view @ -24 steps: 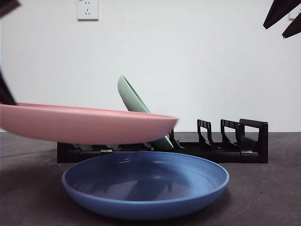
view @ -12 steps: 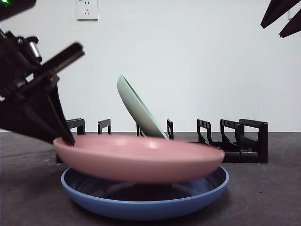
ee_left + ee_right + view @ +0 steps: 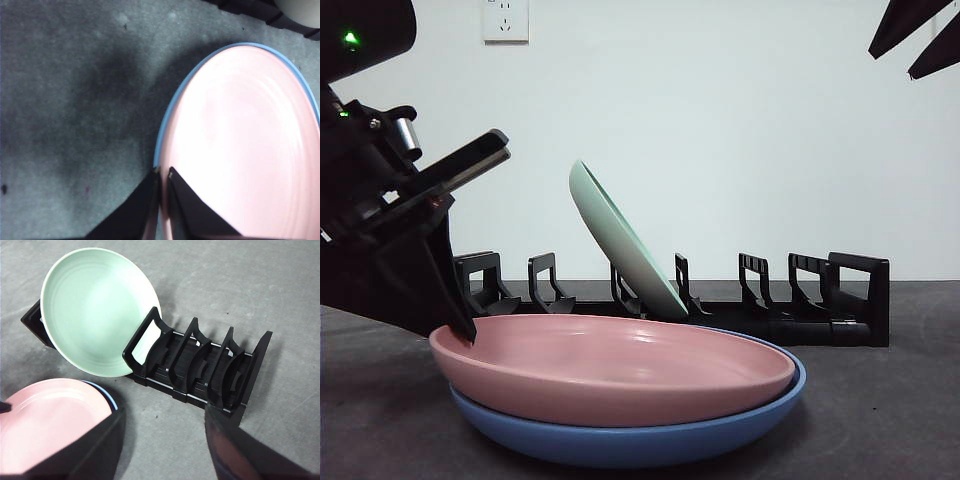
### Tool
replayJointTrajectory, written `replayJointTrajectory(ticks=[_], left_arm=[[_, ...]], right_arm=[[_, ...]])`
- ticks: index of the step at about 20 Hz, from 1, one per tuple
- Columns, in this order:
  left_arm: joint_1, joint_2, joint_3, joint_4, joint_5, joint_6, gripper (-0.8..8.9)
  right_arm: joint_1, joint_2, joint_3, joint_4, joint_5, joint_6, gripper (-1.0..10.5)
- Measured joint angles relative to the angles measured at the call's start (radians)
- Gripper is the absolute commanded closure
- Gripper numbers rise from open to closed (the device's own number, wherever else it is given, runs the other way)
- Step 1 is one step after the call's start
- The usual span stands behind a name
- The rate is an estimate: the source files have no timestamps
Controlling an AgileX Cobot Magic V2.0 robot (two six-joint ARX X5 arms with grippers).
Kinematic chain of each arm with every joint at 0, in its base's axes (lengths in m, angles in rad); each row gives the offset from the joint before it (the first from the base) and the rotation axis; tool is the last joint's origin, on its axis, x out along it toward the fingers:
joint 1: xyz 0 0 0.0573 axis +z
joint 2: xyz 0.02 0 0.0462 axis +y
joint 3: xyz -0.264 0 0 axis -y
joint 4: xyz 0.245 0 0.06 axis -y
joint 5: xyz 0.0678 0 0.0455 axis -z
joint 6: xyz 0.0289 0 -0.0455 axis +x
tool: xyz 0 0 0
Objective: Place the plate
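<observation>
- The left gripper (image 3: 162, 175) has its fingers (image 3: 150, 200) nearly closed, pinching the left rim of the shallow round pink plate (image 3: 620, 365); one finger lies outside the rim, the other over the plate's inner face.
- The pink plate sits nested in the wider glossy blue plate (image 3: 620, 440) on the dark grey counter (image 3: 880, 420), with only a thin blue edge showing around it (in the left wrist view a slim blue arc just beside the fingers).
- Beyond the fingers' outer side, bare counter lies open in the left wrist view.
- Past the stacked plates stands the black slotted plastic dish rack (image 3: 200, 370), with the pale green round plate (image 3: 97, 310) leaning tilted in one of its slots.
- The right wrist view shows the slots beside the green plate open; the front view hides much of the rack's base behind the plates.
- The right gripper (image 3: 162, 440) hangs high above the rack, well apart from everything, fingers about half open and holding nothing (only dark tips at the front view's top corner).
</observation>
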Motion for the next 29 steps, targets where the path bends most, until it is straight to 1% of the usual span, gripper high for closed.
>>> replayJointTrajectory(ticks=[2,3,5,6,9,11,13,16,19,21,23,24,26,28,29], left_arm=[[0.0,0.003,0.0,0.0,0.002,0.001,7.3],[0.0,0.003,0.0,0.0,0.002,0.002,6.87],[0.0,0.003,0.0,-0.001,0.002,0.002,5.6],[0.0,0.003,0.0,-0.002,0.002,0.002,5.24],[0.0,-0.02,0.0,-0.013,0.002,0.004,5.24],[0.002,-0.077,0.0,-0.027,0.002,0.023,5.24],[0.015,-0.171,0.004,-0.071,0.002,0.079,5.23],[0.063,-0.334,0.064,-0.181,-0.003,0.215,5.23],[0.137,-0.468,0.138,-0.319,-0.053,0.343,5.23],[0.198,-0.534,0.182,-0.402,-0.069,0.437,5.23],[0.266,-0.581,0.227,-0.456,-0.07,0.524,5.23],[0.301,-0.599,0.247,-0.47,-0.07,0.559,5.23],[0.348,-0.626,0.264,-0.488,-0.073,0.598,5.23],[0.364,-0.642,0.264,-0.507,-0.072,0.613,5.23],[0.367,-0.644,0.264,-0.513,-0.072,0.614,5.23]], right_arm=[[0.0,0.0,0.0,0.0,0.0,0.0,7.0],[0.0,0.0,0.0,0.0,0.0,0.0,7.0],[0.0,0.0,0.0,0.0,0.0,0.0,7.0],[0.0,0.0,0.0,0.0,0.0,0.0,7.0],[0.0,0.0,0.0,0.0,0.0,0.0,7.0],[0.0,0.0,0.0,0.0,0.0,0.0,7.0],[0.002,0.0,0.0,-0.002,0.0,0.0,7.0],[0.014,0.0,0.0,-0.01,0.0,0.0,7.0],[0.029,0.0,0.0,-0.009,0.0,0.002,7.0],[0.04,0.001,0.0,-0.002,-0.001,0.02,7.0],[0.046,0.016,0.0,0.024,-0.011,0.058,7.0],[0.049,0.036,0.002,0.029,-0.039,0.087,7.0],[0.065,0.104,0.031,0.023,-0.106,0.154,7.0],[0.1,0.197,0.105,0.005,-0.185,0.218,7.0],[0.125,0.251,0.155,-0.014,-0.209,0.237,7.0]])
